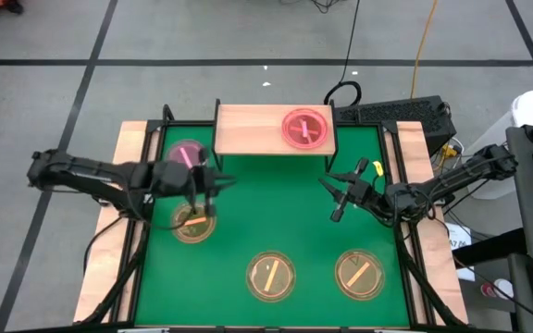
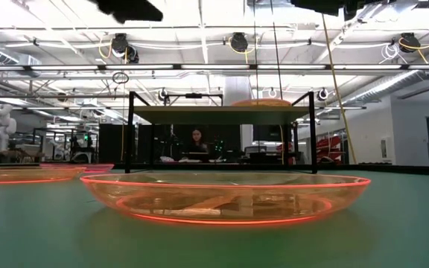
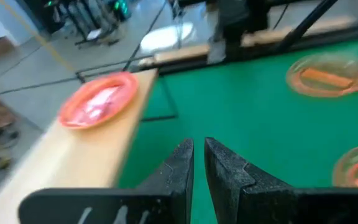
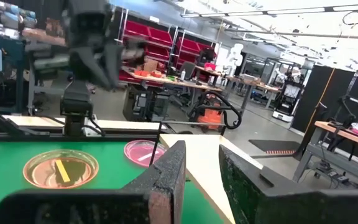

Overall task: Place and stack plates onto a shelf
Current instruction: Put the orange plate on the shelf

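While I hold the left tool (image 1: pixel 209 191) and right tool (image 1: pixel 338 196) slightly parted and empty above the green mat (image 1: pixel 276 222), a stack of plates rests on the shelf (image 1: pixel 248 129).

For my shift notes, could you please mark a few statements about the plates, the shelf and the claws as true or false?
1. A stack of plates lies on the shelf. True.
2. Three amber plates lie on the mat. True.
3. The right claw holds a plate. False: it is empty.
4. The shelf holds only one plate. False: a stack of plates lies on it.
5. The left claw is above the shelf. False: it is over the mat.
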Motion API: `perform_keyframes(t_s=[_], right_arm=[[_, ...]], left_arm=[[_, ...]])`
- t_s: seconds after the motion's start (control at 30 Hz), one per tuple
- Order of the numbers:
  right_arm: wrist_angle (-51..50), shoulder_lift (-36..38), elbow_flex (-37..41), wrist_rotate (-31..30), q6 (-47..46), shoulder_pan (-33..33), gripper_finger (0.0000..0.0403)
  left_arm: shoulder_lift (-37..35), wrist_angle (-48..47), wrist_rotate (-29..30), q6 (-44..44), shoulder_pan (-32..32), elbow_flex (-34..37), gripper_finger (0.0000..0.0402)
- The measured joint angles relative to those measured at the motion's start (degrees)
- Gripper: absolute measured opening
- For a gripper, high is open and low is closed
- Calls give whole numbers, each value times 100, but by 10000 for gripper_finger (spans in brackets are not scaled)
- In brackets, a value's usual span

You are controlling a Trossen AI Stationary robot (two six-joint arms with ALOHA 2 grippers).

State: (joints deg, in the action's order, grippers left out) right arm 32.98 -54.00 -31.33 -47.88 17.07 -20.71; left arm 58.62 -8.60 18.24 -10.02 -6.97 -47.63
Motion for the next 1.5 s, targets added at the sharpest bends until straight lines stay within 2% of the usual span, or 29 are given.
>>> perform_keyframes(t_s=[0.17,0.33,0.43,0.57,0.63,0.93,1.23,1.5], right_arm=[[-33,-122,0,6,-322,2,82],[-65,-304,0,95,-747,161,82],[-345,-314,0,628,-1149,323,82],[-651,-314,0,1900,-1579,528,82],[-732,-314,-2,2353,-1824,635,82],[-1594,-858,-134,3678,-3037,1140,82],[-1757,-2014,-580,4632,-3183,1352,82],[-1744,-3206,-926,5458,-3678,1405,82]], left_arm=[[-554,1115,266,454,-478,1154,46],[-793,1563,392,318,-659,1642,46],[-786,1640,526,280,-650,1757,46],[-795,1636,626,247,-599,1832,46],[-792,1601,635,240,-581,1849,46],[-792,1624,645,220,-496,1849,46],[-790,1620,645,267,-456,1849,46],[-790,1611,645,264,-456,1844,47]])
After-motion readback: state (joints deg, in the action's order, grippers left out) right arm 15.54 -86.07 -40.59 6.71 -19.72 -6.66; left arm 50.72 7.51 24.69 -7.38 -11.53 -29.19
